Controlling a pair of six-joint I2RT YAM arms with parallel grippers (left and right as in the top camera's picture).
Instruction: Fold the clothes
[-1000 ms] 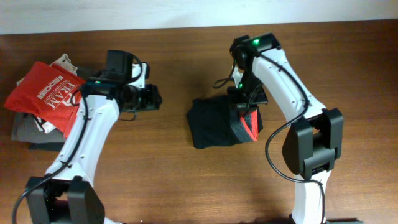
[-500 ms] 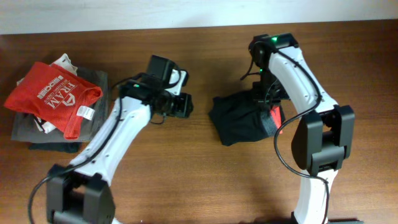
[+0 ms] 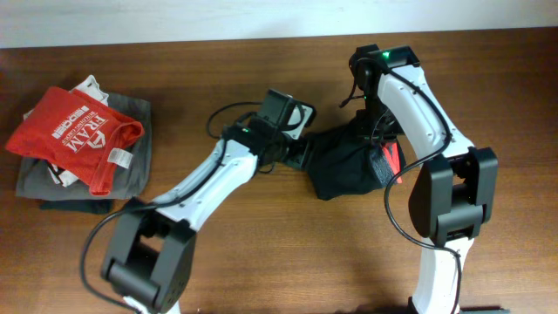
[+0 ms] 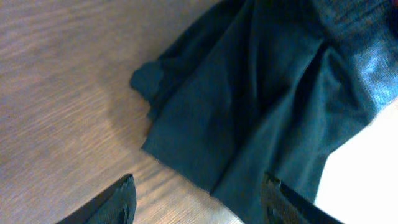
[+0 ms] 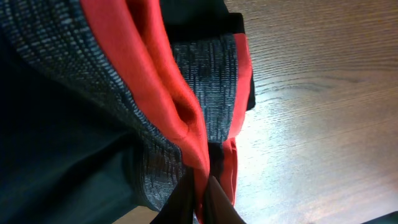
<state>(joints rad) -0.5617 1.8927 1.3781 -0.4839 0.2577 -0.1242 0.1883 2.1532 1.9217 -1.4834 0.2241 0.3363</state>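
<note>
Reaching across since a second ago, left fingers (image 4: 199,199) hang released over leggings (image 3: 344,170) edge; right fingers (image 5: 199,196) clench the red-lined waistband (image 5: 205,81). Two-handed fold looks ready to start.

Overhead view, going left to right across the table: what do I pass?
red T-shirt → left end effector → leggings

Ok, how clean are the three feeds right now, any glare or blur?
Overhead: sharp except for the motion-blurred left arm, evenly lit, leggings a detail-less black mass. Left wrist: slightly soft, blown-out white patch lower right, fingers dark. Right wrist: waistband crisp, glare on the table.
</note>
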